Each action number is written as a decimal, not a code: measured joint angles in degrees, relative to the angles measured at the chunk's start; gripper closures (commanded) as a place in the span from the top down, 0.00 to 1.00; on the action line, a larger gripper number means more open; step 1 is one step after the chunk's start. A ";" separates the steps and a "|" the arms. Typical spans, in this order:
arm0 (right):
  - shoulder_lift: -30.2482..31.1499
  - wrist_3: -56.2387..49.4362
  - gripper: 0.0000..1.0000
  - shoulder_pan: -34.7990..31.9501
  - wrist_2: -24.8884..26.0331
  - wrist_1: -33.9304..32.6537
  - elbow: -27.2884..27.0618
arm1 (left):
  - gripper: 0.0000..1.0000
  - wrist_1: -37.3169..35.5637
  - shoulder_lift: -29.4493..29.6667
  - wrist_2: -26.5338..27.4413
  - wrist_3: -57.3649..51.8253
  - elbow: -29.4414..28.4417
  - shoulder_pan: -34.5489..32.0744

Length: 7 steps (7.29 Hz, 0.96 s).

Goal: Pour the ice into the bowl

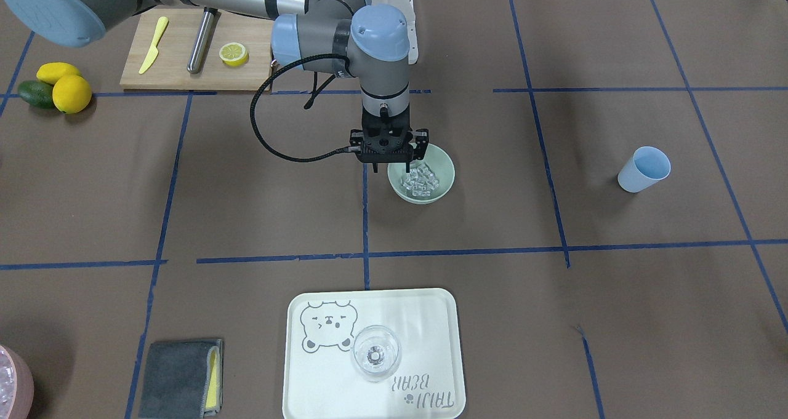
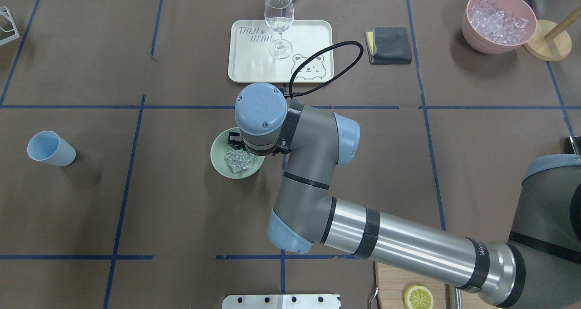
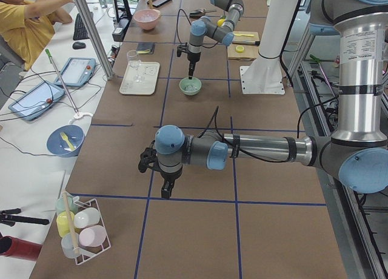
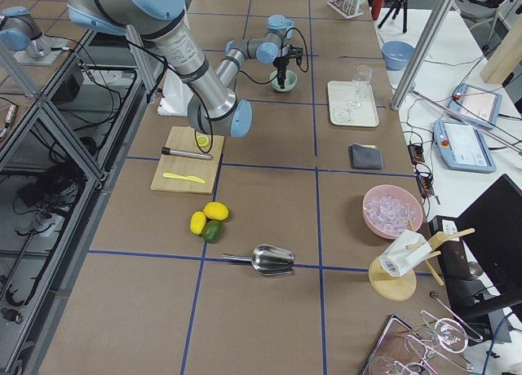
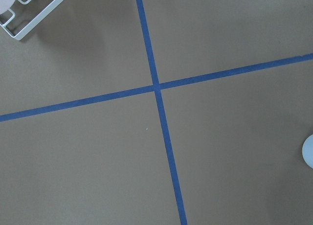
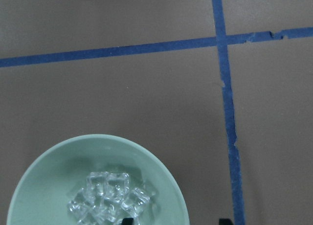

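Front view, bottom edge: tray (image 1: 425, 327) with a wine glass (image 1: 375, 352) standing on it, well apart from the action. Low risk unless the arm retreats toward the bottom of the frame; a stemmed glass would likely tip easily

Frame centre: sage-green bowl (image 1: 425, 199) on the table (image 1: 246, 191), ice (image 1: 420, 180) heaped inside it, so the pour looks done. Right gripper (image 1: 389, 158) hangs straight down over the bowl's picture-left rim, jaws apart, nothing held

Right wrist view: two dark fingertips (image 6: 128, 220) at the bottom edge, one over the ice inside the bowl, the other outside over bare paper, so the jaws straddle the rim. How low they sit against the rim, can't tell

Main risk: a sideways move before lifting clear, inner finger hooks the wall, bowl slides or tips, cubes scatter. If the jaws close here they pinch the rim, and a lift from one edge would probably tilt the bowl and dump the ice. Bowl looks light, little to hold it in place. Straight rise first seems safest

Right of centre: blue cup (image 1: 643, 168), looks empty, well apart

Top left: cutting board (image 1: 178, 68) with lemon half (image 1: 234, 54), no concern

Left gripper (image 3: 165, 191) shows only in the left side view, mid-frame over blue tape, well apart from the bowl; open or closed, can't tell
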<state>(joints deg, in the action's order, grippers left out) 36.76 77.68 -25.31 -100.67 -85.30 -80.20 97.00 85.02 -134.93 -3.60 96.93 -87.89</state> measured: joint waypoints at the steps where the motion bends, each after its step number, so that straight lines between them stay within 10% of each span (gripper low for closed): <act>1: -0.19 -0.20 0.37 0.27 -0.02 0.01 0.54 | 1.00 0.04 -0.02 -0.04 0.00 -0.14 0.00; 6: 0.55 -0.42 0.25 0.94 -0.07 0.15 0.88 | 1.00 0.21 -0.11 -0.07 0.00 -0.42 0.00; 7: 0.79 -0.42 0.00 0.95 -0.11 0.18 0.87 | 1.00 0.21 -0.12 -0.07 0.00 -0.42 0.00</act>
<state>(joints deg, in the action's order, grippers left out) 37.55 77.26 -24.35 -100.78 -85.11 -79.33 97.21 84.90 -135.00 -3.60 96.51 -87.89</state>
